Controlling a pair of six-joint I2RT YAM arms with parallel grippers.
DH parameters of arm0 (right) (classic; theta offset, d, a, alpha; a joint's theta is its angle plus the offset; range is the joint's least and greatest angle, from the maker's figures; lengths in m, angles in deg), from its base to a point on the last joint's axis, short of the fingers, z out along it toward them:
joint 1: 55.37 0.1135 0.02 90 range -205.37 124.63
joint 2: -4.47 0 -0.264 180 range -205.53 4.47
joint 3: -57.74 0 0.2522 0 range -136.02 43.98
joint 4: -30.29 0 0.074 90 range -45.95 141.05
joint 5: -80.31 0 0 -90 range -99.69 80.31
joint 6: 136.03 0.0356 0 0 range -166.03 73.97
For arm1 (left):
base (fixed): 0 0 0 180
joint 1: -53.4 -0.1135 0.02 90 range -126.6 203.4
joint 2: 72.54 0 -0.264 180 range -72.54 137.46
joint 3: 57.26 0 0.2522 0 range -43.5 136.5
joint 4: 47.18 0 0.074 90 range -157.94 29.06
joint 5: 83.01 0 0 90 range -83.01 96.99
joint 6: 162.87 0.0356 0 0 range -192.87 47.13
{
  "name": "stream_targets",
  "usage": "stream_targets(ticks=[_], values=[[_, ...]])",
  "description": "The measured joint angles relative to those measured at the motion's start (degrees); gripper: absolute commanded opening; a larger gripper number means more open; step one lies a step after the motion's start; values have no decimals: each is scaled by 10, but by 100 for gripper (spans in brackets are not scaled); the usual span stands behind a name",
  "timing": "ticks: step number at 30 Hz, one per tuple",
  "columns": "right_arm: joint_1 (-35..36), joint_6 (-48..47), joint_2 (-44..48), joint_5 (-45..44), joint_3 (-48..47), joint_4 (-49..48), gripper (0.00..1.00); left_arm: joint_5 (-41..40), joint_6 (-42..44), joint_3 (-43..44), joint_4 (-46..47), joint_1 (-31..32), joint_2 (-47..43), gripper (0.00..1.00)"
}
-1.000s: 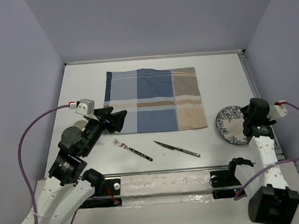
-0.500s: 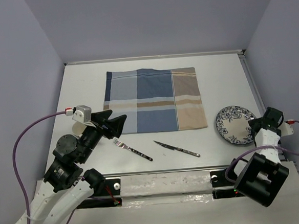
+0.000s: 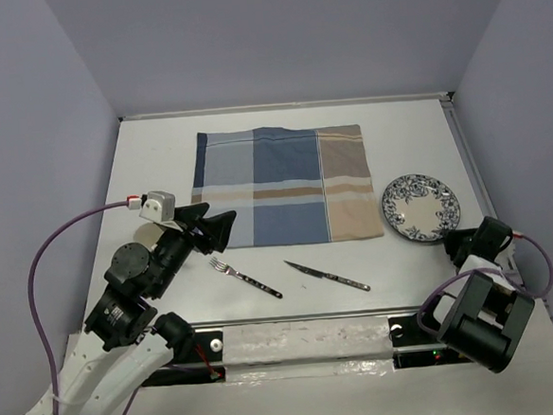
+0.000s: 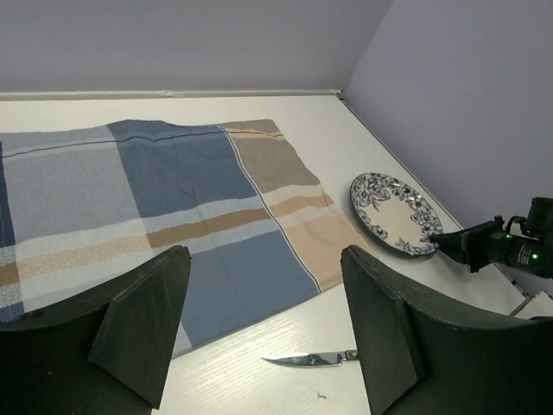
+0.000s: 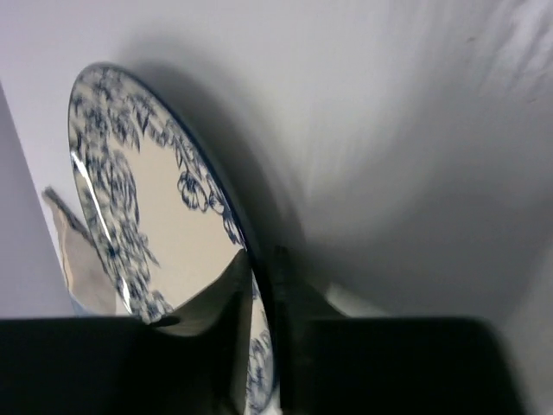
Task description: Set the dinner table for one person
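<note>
The dinner table [image 3: 414,131] fills the middle of the top view, a white surface with the patchwork placemat [image 3: 284,183] lying flat in its upper centre. The left gripper [image 3: 217,221] hangs left of centre over the mat's lower left corner, its fingers spread wide with nothing between them. Below the mat lie a fork [image 3: 245,276] and, to its right, a knife [image 3: 327,276] (the two well apart). The blue-patterned plate [image 3: 421,209] sits just beside the mat's lower right corner. At lower right, the right gripper [image 3: 455,242] is clamped on the plate's near rim, which the wrist view shows running between its fingers.
</note>
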Motion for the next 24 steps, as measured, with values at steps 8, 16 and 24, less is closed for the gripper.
stream_targets(ticks=[8,16,24], values=[[7,3,139,24,36,26,0,11,0,0,0,-28,36,81],[32,-48,215,81,-62,112,0,24,0,0,3,-76,55,85],[408,-63,25,94,-223,-21,0,30,0,0,10,-138,65,85]])
